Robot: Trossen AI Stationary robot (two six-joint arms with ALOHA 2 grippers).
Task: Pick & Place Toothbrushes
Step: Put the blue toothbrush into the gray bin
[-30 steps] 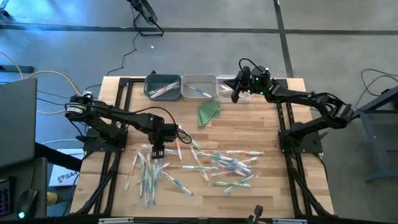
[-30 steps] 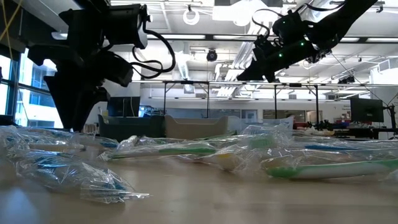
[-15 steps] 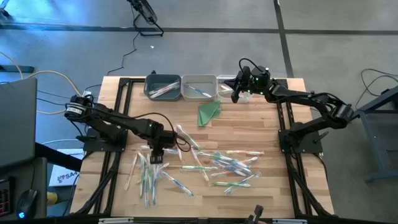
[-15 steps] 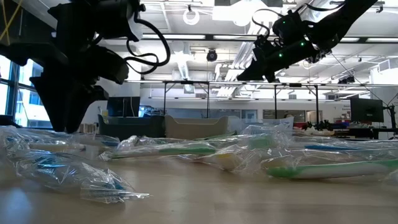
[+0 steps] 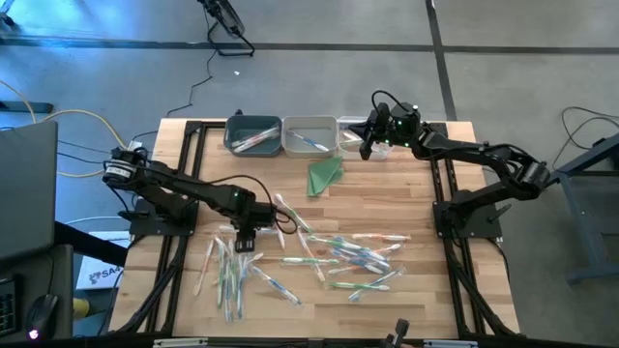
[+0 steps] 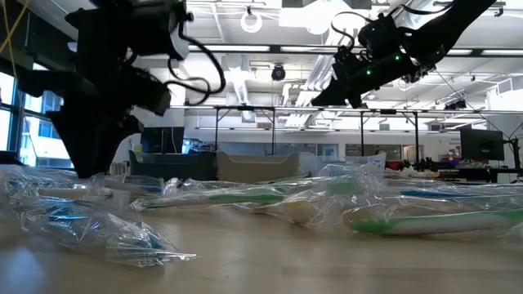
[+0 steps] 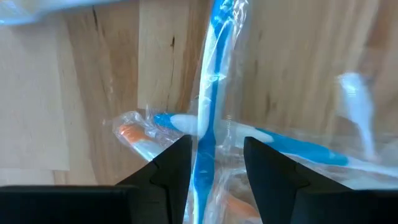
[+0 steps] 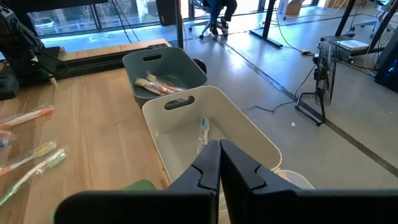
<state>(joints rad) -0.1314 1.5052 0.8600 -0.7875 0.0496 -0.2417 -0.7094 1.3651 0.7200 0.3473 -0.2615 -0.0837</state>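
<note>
The wooden tabletop [image 5: 387, 198] carries everything, with three bins in a row along its far edge; the left arm [image 5: 184, 188] reaches in from the left edge toward the middle of the tabletop, and the right arm [image 5: 484, 159] stretches from the right edge to the far edge; the dark grey bin [image 5: 252, 135] stands leftmost of the row and holds a few wrapped toothbrushes, the pale bin [image 5: 309, 135] beside it holds one blue-accented brush, and a third bin [image 5: 350, 134] at the right end of the row is partly covered by the right gripper; a folded green triangle [image 5: 325, 175] lies just in front of the pale bin; the toothbrushes [image 5: 334, 256], each in a clear wrapper, are scattered across the near half of the tabletop, a looser bunch toward the near left and a denser heap toward the near middle; the left gripper [image 5: 245, 235] is lowered over the left bunch, its fingers [image 7: 171, 171] parted and straddling a blue toothbrush [image 7: 208, 118] that lies on the wood across another blue one, and whether the pads press it I cannot tell; the right gripper [image 5: 368, 145] hangs above the far-edge bins with its fingers [image 8: 205, 168] clenched together on nothing.
</note>
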